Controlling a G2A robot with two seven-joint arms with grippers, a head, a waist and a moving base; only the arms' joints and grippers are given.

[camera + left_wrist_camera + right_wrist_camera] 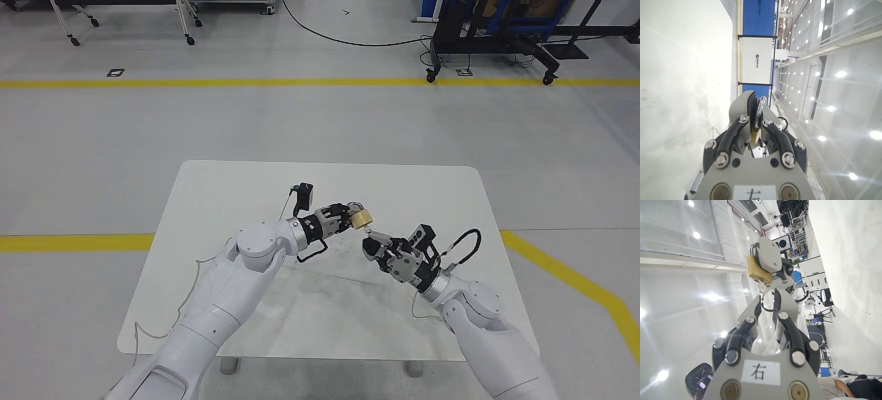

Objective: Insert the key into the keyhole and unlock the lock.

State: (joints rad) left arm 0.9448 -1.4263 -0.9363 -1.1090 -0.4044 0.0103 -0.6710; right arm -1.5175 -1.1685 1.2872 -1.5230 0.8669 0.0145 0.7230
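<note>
Item 1: brass padlock (360, 216) w/ steel shackle, up over table (230, 200) near centre, clamped tight in L gripper (350, 217). Key (762, 287) sits in keyhole on padlock's bottom face, round head sticking out. Item 2: R gripper (768, 298) at approx 4 o'clock of padlock, close but apart, claw open just a little w/ nothing in it, key head just past its tips.

Bright, even overhead light.
Ceiling lamps (712, 296) flare into streaks in both wrist views; table (677, 56) glares white.
</note>
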